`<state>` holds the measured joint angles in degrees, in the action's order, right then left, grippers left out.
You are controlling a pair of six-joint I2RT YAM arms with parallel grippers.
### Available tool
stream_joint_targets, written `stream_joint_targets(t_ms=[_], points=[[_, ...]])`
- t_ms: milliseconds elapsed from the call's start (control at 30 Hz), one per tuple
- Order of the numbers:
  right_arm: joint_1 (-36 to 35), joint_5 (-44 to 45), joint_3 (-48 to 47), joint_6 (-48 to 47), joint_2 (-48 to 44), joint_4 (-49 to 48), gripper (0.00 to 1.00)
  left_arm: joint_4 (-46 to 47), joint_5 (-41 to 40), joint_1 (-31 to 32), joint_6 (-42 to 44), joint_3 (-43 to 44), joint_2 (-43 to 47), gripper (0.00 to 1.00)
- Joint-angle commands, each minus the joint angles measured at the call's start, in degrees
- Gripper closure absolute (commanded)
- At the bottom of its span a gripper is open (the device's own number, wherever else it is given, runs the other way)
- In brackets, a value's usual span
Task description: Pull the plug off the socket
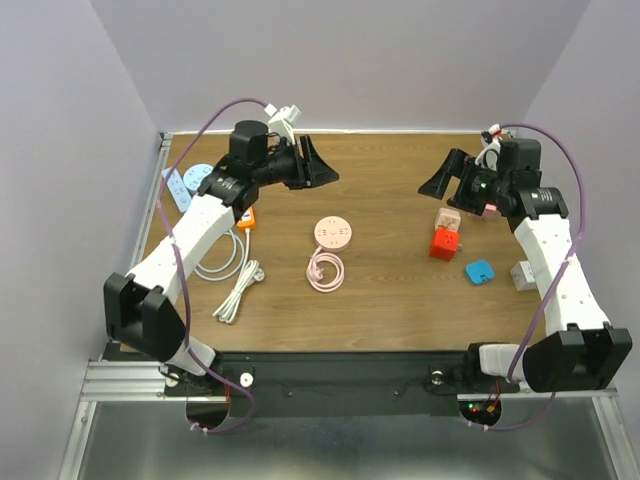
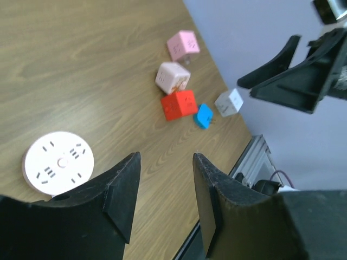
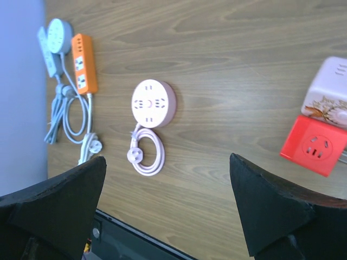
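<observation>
pink socket (image 1: 332,232) — red cube (image 1: 444,243)

1. The table (image 1: 390,190) had a wood-grain top. It was smooth, with a soft sheen where light fell.
2. The round socket (image 1: 333,232) was smooth pale-pink plastic, nearly matt. Its cord (image 1: 325,272) wore a smooth sheath of the same colour.
3. The red cube (image 1: 445,243) was plastic with a light gloss. The pink cube (image 1: 447,220), blue piece (image 1: 480,271) and white cube (image 1: 522,275) looked plastic too, but duller.
4. The orange power strip (image 3: 82,62) was smooth plastic.
5. The left gripper (image 2: 165,160) and right gripper (image 3: 167,158) had black matt plastic fingers, faintly grainy.
6. The frame rail (image 1: 150,200) was bare grey metal.
7. The walls (image 1: 350,60) were matt.
</observation>
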<state>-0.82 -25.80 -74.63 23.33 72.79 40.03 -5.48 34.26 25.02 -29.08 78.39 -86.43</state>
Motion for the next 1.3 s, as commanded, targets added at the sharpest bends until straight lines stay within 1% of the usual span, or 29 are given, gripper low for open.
stream_joint_targets(t_ms=[0, 167, 200, 233, 367, 433, 500, 567, 733, 833, 867, 967, 1133, 1167, 1267], points=[[0.03, -3.29, 0.19, 0.04, -3.71, -4.61, 0.0, -2.6, -3.75, -0.14, 3.32, 7.03, 7.76, 0.45], [0.03, -1.53, 1.15, 2.5, -7.22, -4.96, 0.0, -7.79, -7.19, -0.14, 4.65, 11.08, 10.58, 0.45], [0.03, -1.01, 1.41, 2.86, -7.75, -4.96, 0.0, -8.06, -8.41, -0.14, 4.91, 11.0, 12.06, 0.45], [0.03, -0.66, 1.68, 3.12, -8.36, -4.96, 0.0, -8.15, -9.12, -0.14, 5.08, 10.65, 13.03, 0.42], [0.03, 0.49, 3.87, 4.79, -12.05, -4.87, 0.0, -9.46, -12.98, -0.14, 5.87, 9.41, 17.26, 0.41], [0.03, 0.93, 5.37, 5.76, -14.51, -4.88, 0.0, -9.64, -15.09, -0.14, 5.88, 8.45, 19.88, 0.39], [0.03, 1.19, 6.95, 7.25, -16.1, -4.79, 0.0, -9.55, -16.41, -0.14, 5.53, 7.75, 21.56, 0.34], [0.03, 1.46, 8.0, 8.22, -18.38, -4.87, 0.0, -9.73, -17.65, -0.14, 5.0, 6.95, 23.41, 0.34], [0.03, 2.24, 10.03, 10.77, -22.6, -4.79, 0.0, -8.68, -17.83, -0.14, 4.65, 5.2, 26.66, 0.33], [0.03, 4.87, 10.91, 12.78, -25.85, -4.87, 0.0, -8.24, -17.22, -0.14, 4.65, 4.85, 28.59, 0.31], [0.12, 7.32, 11.78, 13.92, -27.51, -4.79, 0.0, -7.8, -17.04, -0.14, 4.39, 4.76, 28.95, 0.31], [0.03, 9.97, 12.31, 13.76, -29.2, -4.87, 0.0, -6.57, -15.72, -0.06, 3.77, 4.75, 29.83, 0.3], [0.12, 9.81, 13.72, 13.58, -30.52, -4.7, 0.0, -5.34, -14.05, 0.12, 3.42, 5.72, 29.57, 0.3], [0.03, 9.46, 13.9, 13.76, -30.43, -4.7, 0.0, -5.16, -13.87, 0.12, 3.5, 5.9, 29.39, 0.31], [0.12, 9.28, 14.25, 13.76, -30.17, -4.7, 0.0, -5.07, -14.31, 0.12, 3.51, 5.81, 29.65, 0.31]])
